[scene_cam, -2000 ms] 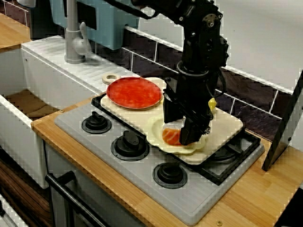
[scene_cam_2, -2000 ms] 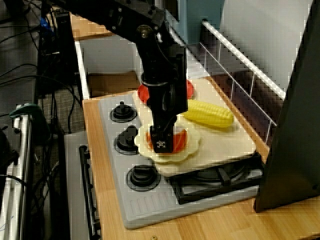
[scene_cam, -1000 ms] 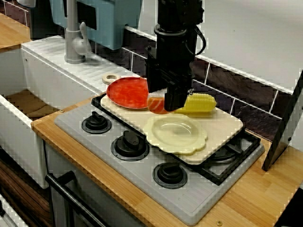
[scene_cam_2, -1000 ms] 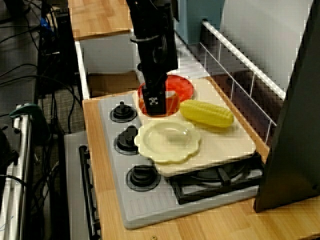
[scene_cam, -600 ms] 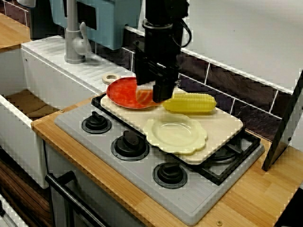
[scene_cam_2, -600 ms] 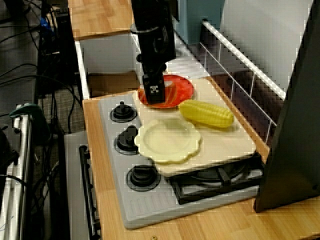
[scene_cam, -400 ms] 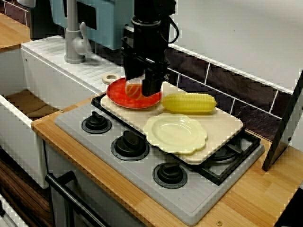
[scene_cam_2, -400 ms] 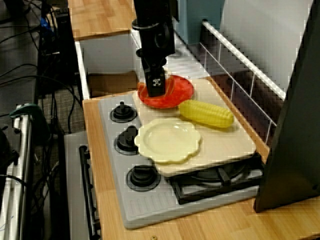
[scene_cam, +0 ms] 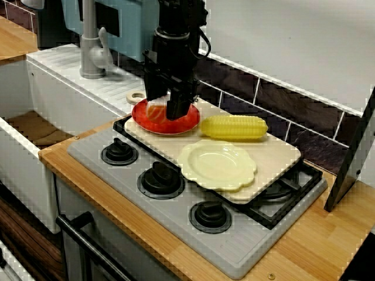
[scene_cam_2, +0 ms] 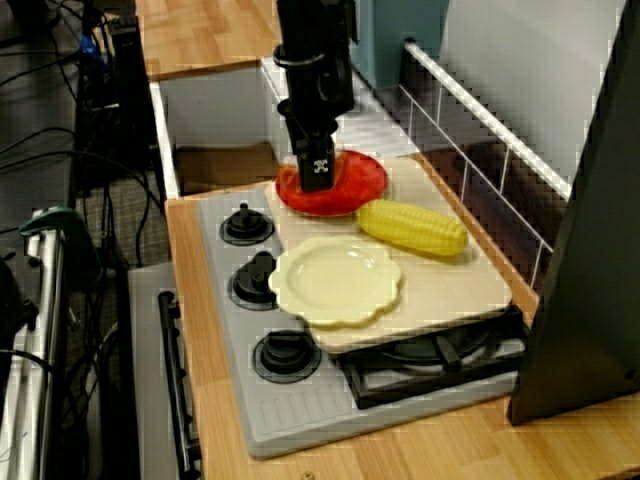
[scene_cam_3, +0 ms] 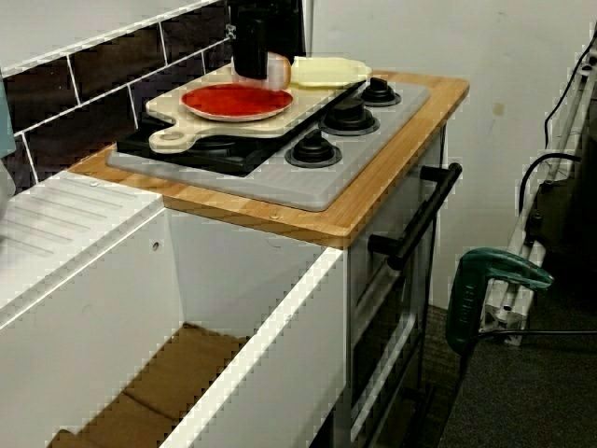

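The arm stands upright, its gripper [scene_cam: 166, 110] pointing straight down at the red plate [scene_cam: 188, 122], fingers narrowed on an orange food piece [scene_cam: 154, 111] low over that plate's middle. The low view from the sink shows the piece's pale side. In the view from the stove's end, the gripper hides only the piece's middle. A corn cob [scene_cam: 234, 127] lies just beside the plate.

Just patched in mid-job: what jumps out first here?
The black claw, low over the red plate on the cutting board, pinches an orange food piece. A bright yellow corn cob lies beside that plate, and an empty pale scalloped plate sits nearer the knobs.
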`<move>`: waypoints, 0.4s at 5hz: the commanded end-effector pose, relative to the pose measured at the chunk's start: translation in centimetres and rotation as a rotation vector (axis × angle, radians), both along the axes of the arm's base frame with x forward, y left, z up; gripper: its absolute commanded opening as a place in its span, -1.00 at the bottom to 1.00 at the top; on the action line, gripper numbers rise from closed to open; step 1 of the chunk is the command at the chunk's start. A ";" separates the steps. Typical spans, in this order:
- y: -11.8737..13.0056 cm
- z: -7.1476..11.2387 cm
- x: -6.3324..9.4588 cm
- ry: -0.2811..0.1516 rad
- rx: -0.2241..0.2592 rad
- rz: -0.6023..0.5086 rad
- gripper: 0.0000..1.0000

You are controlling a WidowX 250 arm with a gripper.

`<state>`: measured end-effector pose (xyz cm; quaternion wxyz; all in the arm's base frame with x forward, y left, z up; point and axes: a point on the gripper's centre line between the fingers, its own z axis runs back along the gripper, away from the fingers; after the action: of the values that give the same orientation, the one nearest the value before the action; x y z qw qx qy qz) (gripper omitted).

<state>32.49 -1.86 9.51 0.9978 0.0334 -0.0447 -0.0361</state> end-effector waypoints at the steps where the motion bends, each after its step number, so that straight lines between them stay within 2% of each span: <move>1: 1.1 0.8 1.5 -0.066 0.050 0.039 -1.00; 2: 0.8 0.7 1.4 -0.057 0.044 0.024 1.00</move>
<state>33.35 -1.14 8.58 0.9968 0.0569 -0.0450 -0.0334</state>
